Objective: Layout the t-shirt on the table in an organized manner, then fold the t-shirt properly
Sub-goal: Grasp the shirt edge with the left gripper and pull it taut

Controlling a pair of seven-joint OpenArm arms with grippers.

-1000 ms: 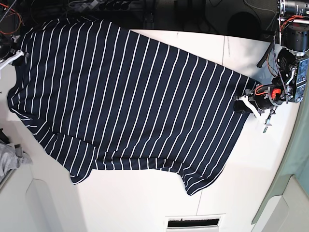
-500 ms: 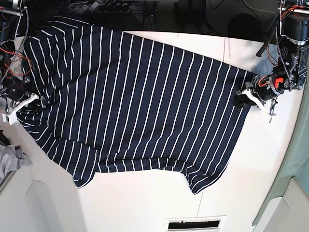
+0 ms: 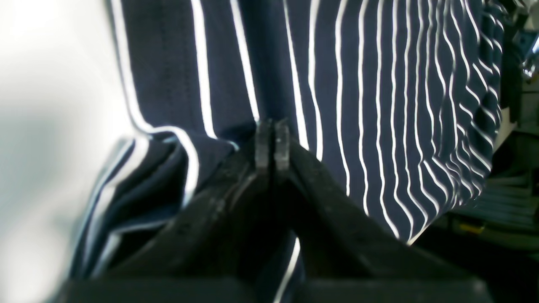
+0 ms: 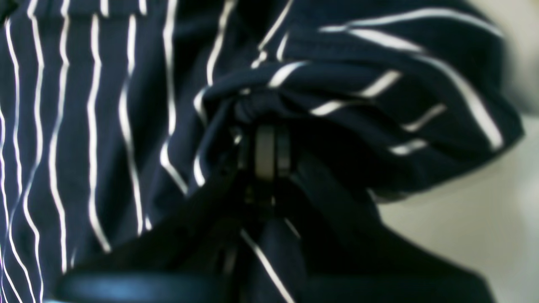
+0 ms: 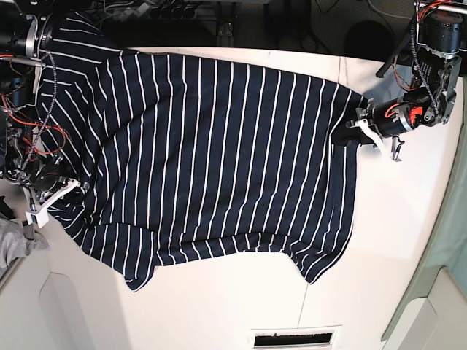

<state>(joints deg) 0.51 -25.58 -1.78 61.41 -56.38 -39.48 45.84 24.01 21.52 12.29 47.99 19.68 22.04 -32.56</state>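
Note:
The dark navy t-shirt (image 5: 219, 153) with thin white stripes lies stretched across the white table (image 5: 394, 233), and its top left part hangs over the back edge. My left gripper (image 5: 349, 133) holds the shirt's right edge; in the left wrist view its fingertips (image 3: 269, 141) are pressed together on the striped fabric (image 3: 379, 105). My right gripper (image 5: 71, 187) holds the shirt's left edge; in the right wrist view the jaws (image 4: 267, 147) are shut on a bunched fold of the shirt (image 4: 358, 97).
A small grey cloth (image 5: 14, 244) lies at the left edge, just below my right gripper. A slotted vent (image 5: 295, 337) sits at the table's front edge. Dark equipment and cables (image 5: 219, 18) line the back edge.
My right gripper has come down the left side with the shirt's edge. My left gripper has moved up and inward. The shirt has swung round, so its stripes run more upright.

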